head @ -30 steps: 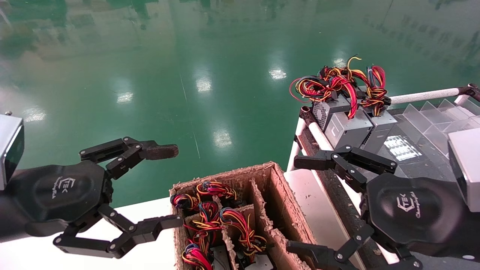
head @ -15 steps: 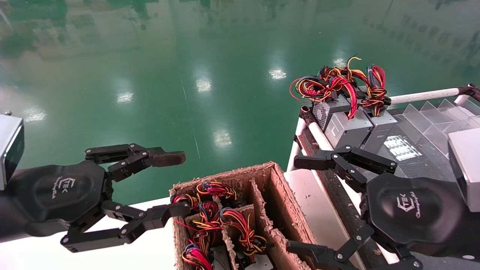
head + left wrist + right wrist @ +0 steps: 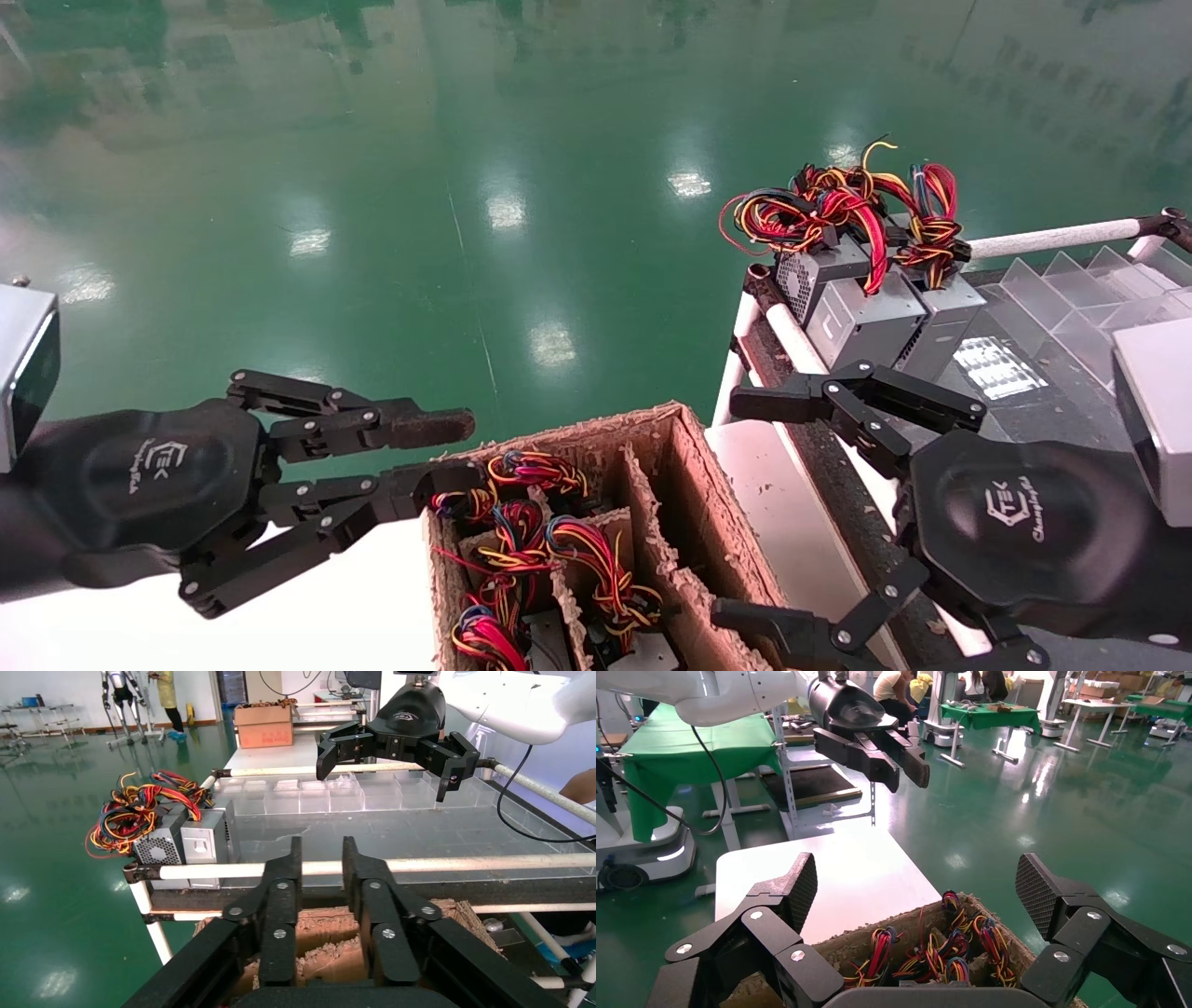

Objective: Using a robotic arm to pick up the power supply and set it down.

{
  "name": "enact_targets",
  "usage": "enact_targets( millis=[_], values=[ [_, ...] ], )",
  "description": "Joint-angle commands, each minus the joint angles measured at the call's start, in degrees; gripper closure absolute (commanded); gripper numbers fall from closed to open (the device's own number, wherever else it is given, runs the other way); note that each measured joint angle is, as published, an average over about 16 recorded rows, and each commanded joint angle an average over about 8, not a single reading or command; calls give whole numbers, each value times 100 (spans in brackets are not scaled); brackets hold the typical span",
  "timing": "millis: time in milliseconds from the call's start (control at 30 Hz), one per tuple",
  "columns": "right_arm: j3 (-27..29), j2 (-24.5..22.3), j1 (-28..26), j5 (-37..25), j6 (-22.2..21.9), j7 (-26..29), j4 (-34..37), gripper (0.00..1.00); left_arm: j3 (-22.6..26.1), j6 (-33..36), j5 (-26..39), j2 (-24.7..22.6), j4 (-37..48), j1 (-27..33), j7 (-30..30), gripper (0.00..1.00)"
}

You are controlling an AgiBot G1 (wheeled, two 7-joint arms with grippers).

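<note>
Several power supplies (image 3: 559, 545) stand in a divided cardboard box (image 3: 689, 485), mostly showing as red, yellow and black wire loops (image 3: 954, 948). More grey power supply units (image 3: 871, 312) with wire bundles stand on the rack at the right, also in the left wrist view (image 3: 186, 843). My right gripper (image 3: 745, 508) hangs open over the box's right side, its pads (image 3: 800, 885) wide apart and nothing between them. My left gripper (image 3: 466, 452), the one with a worn brownish pad, sits at the box's far left corner; its fingers (image 3: 292, 864) are nearly together, holding nothing.
The box sits on a white table (image 3: 354, 615). At the right is a rack with white rails (image 3: 1052, 238) and clear plastic dividers (image 3: 1071, 280). Green floor (image 3: 521, 186) lies beyond. In the left wrist view the right gripper (image 3: 383, 769) shows above the rack.
The left gripper's fingers have closed from wide open to a narrow gap and its tips moved slightly toward the box. The right arm has not moved.
</note>
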State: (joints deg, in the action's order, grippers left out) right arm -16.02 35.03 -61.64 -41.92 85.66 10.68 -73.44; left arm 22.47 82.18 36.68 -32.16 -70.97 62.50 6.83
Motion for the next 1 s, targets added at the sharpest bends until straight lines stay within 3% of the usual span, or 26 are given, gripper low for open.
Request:
enact_targets(
  millis=[33, 467, 500, 700, 767, 1000],
  values=[
    [0, 0, 0, 0, 0, 0, 0, 0, 0, 0, 0, 0, 0, 0, 0, 100],
    [0, 0, 0, 0, 0, 0, 0, 0, 0, 0, 0, 0, 0, 0, 0, 99],
    [0, 0, 0, 0, 0, 0, 0, 0, 0, 0, 0, 0, 0, 0, 0, 93],
    [0, 0, 0, 0, 0, 0, 0, 0, 0, 0, 0, 0, 0, 0, 0, 18],
    [0, 0, 0, 0, 0, 0, 0, 0, 0, 0, 0, 0, 0, 0, 0, 0],
    [0, 0, 1, 0, 0, 1, -1, 0, 0, 0, 0, 0, 0, 0, 0, 0]
  ],
)
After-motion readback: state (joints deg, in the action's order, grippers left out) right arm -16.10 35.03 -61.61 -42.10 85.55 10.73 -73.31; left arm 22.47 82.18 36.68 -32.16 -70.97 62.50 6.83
